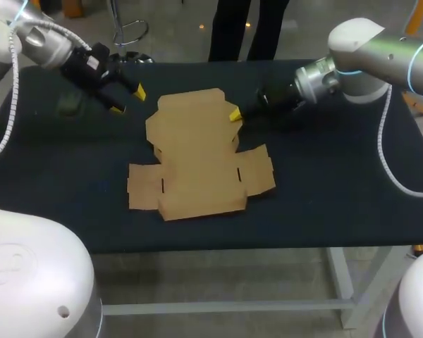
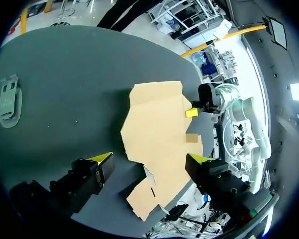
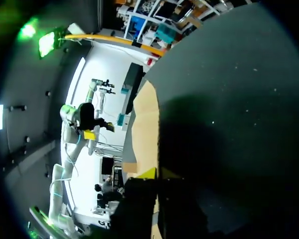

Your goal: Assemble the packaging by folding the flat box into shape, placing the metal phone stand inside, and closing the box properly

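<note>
Lying flat: unfolded tan cardboard box (image 1: 197,155)

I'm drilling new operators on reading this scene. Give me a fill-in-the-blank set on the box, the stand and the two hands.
1. The cardboard box lies ___ on the table.
2. The left hand is ___ and holds nothing.
3. The phone stand is not yet ___ the box.
4. The hand at the box's edge belongs to the ___ arm.
Missing words: flat; open; inside; right.
</note>
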Motion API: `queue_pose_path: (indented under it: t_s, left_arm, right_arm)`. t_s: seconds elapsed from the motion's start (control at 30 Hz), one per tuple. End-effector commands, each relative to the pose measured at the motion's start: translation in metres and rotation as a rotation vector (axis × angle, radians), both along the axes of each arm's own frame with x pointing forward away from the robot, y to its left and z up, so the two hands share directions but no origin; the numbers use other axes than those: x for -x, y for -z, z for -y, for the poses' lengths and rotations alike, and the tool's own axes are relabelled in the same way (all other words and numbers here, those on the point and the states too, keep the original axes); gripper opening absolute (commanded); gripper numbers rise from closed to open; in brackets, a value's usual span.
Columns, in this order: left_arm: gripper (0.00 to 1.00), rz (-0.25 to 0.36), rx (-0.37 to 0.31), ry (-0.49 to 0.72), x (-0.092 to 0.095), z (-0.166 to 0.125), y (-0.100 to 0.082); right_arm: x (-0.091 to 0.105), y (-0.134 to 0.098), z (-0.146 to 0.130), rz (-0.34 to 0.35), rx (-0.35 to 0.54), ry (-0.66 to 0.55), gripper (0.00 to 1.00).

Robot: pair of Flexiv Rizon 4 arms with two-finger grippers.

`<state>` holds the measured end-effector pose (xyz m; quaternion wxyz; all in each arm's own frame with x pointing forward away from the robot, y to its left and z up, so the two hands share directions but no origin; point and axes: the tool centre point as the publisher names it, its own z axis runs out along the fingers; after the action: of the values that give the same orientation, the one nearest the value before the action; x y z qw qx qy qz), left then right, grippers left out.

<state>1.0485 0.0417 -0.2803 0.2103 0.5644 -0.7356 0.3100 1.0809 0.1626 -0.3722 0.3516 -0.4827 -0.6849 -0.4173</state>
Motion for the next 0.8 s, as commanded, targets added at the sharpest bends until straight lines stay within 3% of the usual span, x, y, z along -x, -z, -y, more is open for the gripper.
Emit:
queue_pose_path:
  t_s: [0.03,0.4,0.8]
  left_arm:
    - [1.0,0.022,0.089,0.03,-0.011,-0.01,0.015]
    - [1.0,0.19,0.127,0.086,-0.026,-0.008,0.021]
    - [1.0,0.34,0.241,0.218,-0.029,0.015,0.018]
  right_arm:
    - [0.011,-0.007,0.011,0.048,-0.023,0.025,0.0]
    - [0.016,-0.025,0.025,0.161,-0.1,-0.013,0.0]
    - [0.02,-0.042,0.029,0.275,-0.152,0.01,0.0]
